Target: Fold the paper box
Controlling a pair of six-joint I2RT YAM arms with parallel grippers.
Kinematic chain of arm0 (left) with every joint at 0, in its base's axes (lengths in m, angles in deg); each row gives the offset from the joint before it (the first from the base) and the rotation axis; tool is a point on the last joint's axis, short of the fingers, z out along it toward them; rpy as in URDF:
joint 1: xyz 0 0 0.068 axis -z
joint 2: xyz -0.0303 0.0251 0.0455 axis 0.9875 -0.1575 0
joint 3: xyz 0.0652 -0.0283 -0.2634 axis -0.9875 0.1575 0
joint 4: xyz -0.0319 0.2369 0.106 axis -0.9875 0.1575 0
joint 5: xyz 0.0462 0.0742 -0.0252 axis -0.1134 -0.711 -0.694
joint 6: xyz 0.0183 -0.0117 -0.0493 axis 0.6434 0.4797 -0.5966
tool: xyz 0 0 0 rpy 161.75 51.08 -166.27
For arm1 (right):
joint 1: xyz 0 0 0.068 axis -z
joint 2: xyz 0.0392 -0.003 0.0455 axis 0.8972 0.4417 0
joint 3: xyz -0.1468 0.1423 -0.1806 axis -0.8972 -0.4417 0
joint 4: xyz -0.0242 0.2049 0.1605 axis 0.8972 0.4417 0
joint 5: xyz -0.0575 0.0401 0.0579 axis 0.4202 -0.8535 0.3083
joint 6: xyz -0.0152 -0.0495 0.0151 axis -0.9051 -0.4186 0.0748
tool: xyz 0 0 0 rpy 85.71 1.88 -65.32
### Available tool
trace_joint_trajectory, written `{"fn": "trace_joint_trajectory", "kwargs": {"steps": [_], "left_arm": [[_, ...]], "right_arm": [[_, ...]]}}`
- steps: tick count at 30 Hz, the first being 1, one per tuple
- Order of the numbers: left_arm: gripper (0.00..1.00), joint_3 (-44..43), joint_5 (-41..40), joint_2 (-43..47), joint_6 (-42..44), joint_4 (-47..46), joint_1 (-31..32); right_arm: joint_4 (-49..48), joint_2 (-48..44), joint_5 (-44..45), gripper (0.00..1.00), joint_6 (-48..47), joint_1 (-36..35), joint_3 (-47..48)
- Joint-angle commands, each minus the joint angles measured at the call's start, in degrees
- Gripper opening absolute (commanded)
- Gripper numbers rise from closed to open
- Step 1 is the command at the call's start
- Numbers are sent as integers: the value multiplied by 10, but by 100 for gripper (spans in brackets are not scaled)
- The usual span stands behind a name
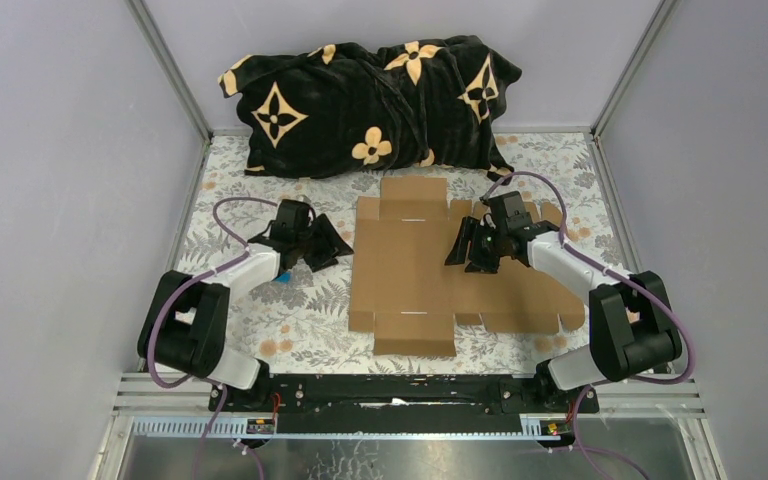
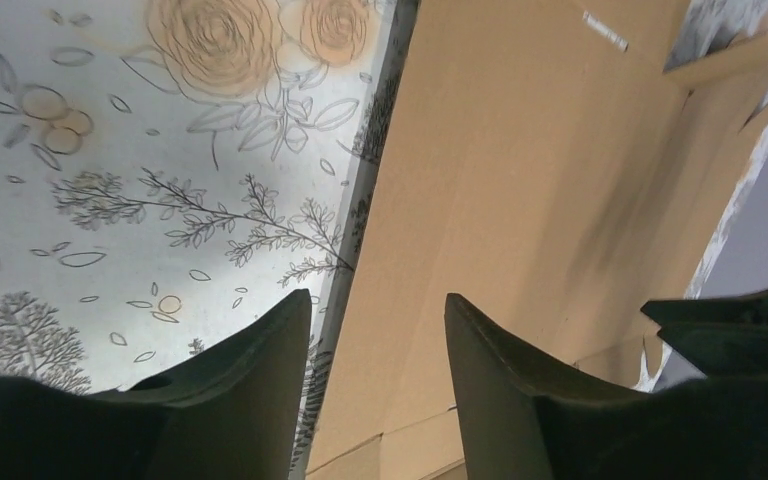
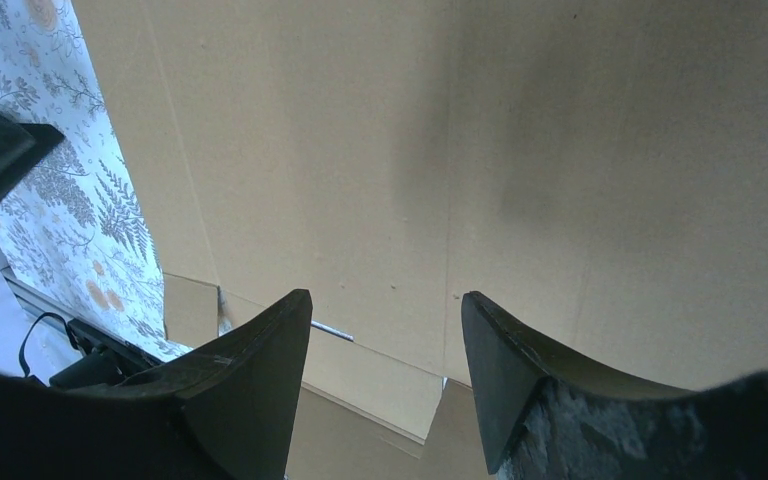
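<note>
The paper box (image 1: 410,270) is a plain brown die-cut cardboard sheet with flaps and tabs, lying flat in the middle of the table. My left gripper (image 1: 328,246) sits low at the sheet's left edge. In the left wrist view its jaws (image 2: 378,295) stand apart, and the cardboard (image 2: 520,180) edge runs down between the fingertips. My right gripper (image 1: 472,250) hovers over the sheet's right half. In the right wrist view it (image 3: 386,294) is open above bare cardboard (image 3: 410,150), with nothing between its fingers.
A black cushion with gold flower marks (image 1: 370,95) lies along the back, just behind the sheet's far flap. The floral tablecloth (image 1: 260,310) covers the table. Grey walls close in the left, right and back sides.
</note>
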Motion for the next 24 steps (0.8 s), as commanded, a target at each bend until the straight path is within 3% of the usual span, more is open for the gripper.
{"fn": "trace_joint_trajectory", "kwargs": {"steps": [1,13,24], "left_arm": [[57,41,88,-15,29,-133,0],[74,74,125,-71,38,-212,1],[76,68,137,-109,38,-256,19]], "right_arm": [[-14,7,-18,64,-13,-1,0],[-36,34,-34,65,-1,-1,-2],[-59,53,-46,65,8,-1,-11]]}}
